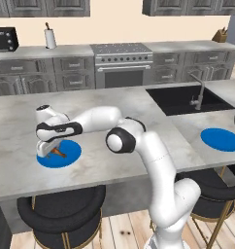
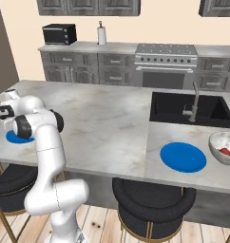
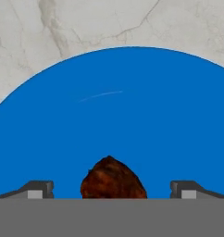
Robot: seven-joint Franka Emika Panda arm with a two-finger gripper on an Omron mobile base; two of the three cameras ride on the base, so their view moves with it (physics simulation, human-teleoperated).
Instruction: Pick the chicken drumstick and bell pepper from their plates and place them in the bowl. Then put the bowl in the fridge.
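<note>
My fingers [image 3: 111, 190] are spread wide either side of the chicken drumstick [image 3: 113, 181], in the middle of the blue plate [image 3: 114, 115]. It looks light, firm and maybe greasy, so I'd pinch the thick end. Marble table [image 1: 119, 104] all round; bowl [image 2: 224, 148] at three o'clock, well apart.

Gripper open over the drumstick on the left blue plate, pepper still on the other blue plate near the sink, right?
Not quite. The gripper is open over the drumstick on its blue plate, but the pepper already lies in the bowl; the other plate is bare. The right base view shows it.
</note>
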